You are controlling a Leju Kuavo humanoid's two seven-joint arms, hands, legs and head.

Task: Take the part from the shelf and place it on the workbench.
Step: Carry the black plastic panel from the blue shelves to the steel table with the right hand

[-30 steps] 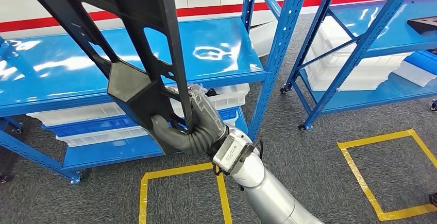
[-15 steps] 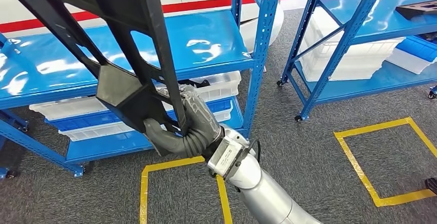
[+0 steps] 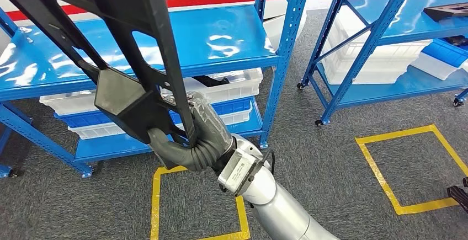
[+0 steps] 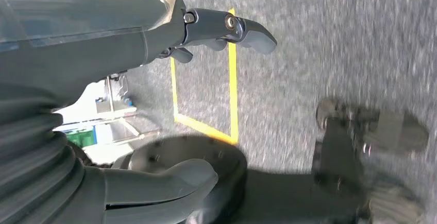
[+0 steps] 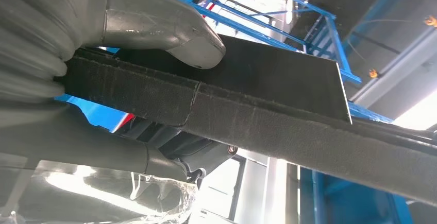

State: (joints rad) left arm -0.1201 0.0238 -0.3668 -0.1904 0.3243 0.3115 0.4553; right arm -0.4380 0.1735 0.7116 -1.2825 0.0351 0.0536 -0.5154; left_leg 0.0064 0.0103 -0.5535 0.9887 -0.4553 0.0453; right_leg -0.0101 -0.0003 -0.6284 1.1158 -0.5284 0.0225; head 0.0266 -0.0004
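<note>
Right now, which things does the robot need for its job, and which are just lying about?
For the job:
- black part
- right robot hand gripping it
- blue shelf behind it

Just lying about:
- white bins on the lower shelf
- second blue rack
- yellow tape squares on the floor

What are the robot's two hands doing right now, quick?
Left hand: open, holding nothing, hanging over the floor.
Right hand: closed around the big black part, holding it up.
</note>
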